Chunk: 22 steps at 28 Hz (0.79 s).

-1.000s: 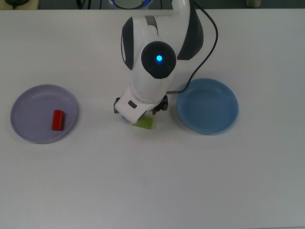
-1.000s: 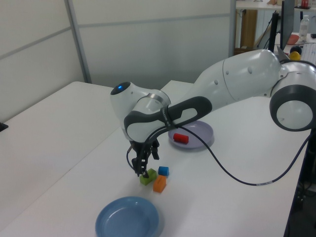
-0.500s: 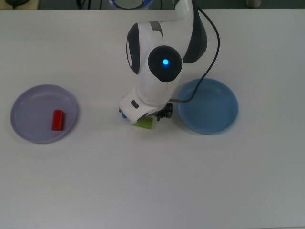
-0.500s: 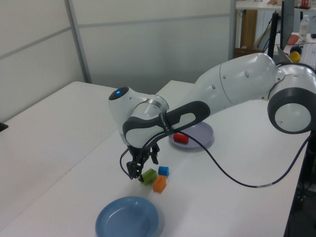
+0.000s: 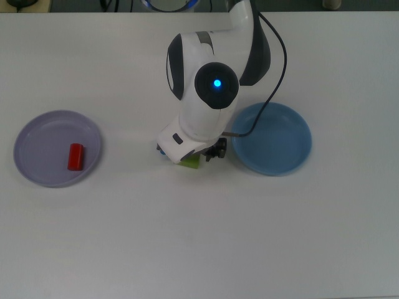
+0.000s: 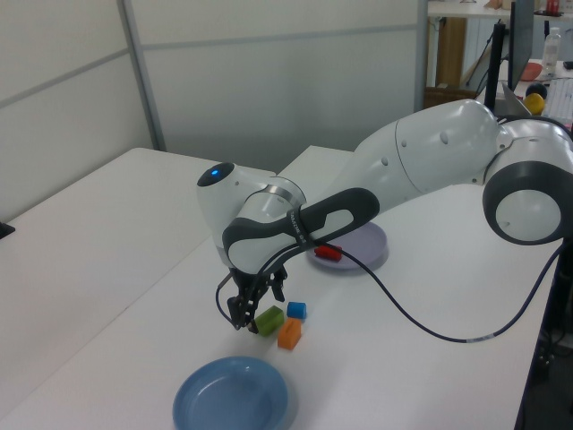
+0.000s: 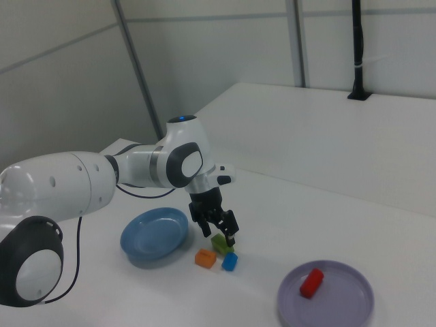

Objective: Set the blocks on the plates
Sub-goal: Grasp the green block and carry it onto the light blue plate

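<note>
Green block on table betw lavender plate & blue plate, orange block & blue cube just beside it, red cylinder on lavender plate, gripper over green block w/ fingers spread either side.

Much of the block cluster is hidden under the arm when we look from above.

In the top view the arm covers the orange block entirely, so we see only an edge of the green block and a sliver of the blue cube; the gripper is mostly tucked beneath the wrist there, and we cannot tell how its fingers stand; in the left view the arm's base runs off the picture's right edge; in the right view the arm's lower body is cut by the picture's left edge.
</note>
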Available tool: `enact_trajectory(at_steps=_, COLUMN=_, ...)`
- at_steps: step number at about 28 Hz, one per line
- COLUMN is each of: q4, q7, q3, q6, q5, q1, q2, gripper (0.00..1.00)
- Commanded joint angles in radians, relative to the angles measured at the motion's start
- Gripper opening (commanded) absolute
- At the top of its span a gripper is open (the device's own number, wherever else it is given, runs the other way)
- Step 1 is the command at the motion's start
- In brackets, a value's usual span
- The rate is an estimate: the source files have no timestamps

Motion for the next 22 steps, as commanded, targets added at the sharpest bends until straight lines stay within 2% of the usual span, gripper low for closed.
enact_trajectory(at_steps=1, q4=-0.024, q7=0.022, q3=-0.008, q6=0.038, q5=-0.007, q1=0.014, q2=-0.001, gripper=1.00)
enact_trajectory(at_steps=7, q4=-0.024, q7=0.022, q3=-0.008, q6=0.038, q5=-0.030, q1=0.014, q2=0.011, gripper=1.00)
enact_trajectory(at_steps=9, q4=-0.024, q7=0.022, q3=-0.008, q6=0.038, q5=-0.043, q1=0.016, q2=0.013, gripper=0.95)
enact_trajectory(at_steps=10, q4=-0.024, q7=0.022, q3=-0.008, q6=0.038, q5=-0.051, q1=0.016, q2=0.013, gripper=0.79)
enact_trajectory(at_steps=13, q4=-0.024, q7=0.015, q3=-0.008, q6=0.038, q5=-0.054, q1=0.016, q2=0.013, gripper=0.41)
enact_trajectory(at_steps=15, q4=-0.022, q7=0.014, q3=-0.008, q6=0.038, q5=-0.053, q1=0.014, q2=0.013, gripper=0.26)
enact_trajectory(at_steps=16, q4=-0.019, q7=0.015, q3=-0.008, q6=0.038, q5=-0.048, q1=0.014, q2=0.013, gripper=0.06)
enact_trajectory(at_steps=17, q4=-0.018, q7=0.017, q3=-0.008, q6=0.038, q5=-0.045, q1=0.014, q2=0.013, gripper=0.00)
enact_trajectory(at_steps=22, q4=-0.013, q7=0.023, q3=-0.008, q6=0.036, q5=-0.037, q1=0.014, q2=0.008, gripper=0.00)
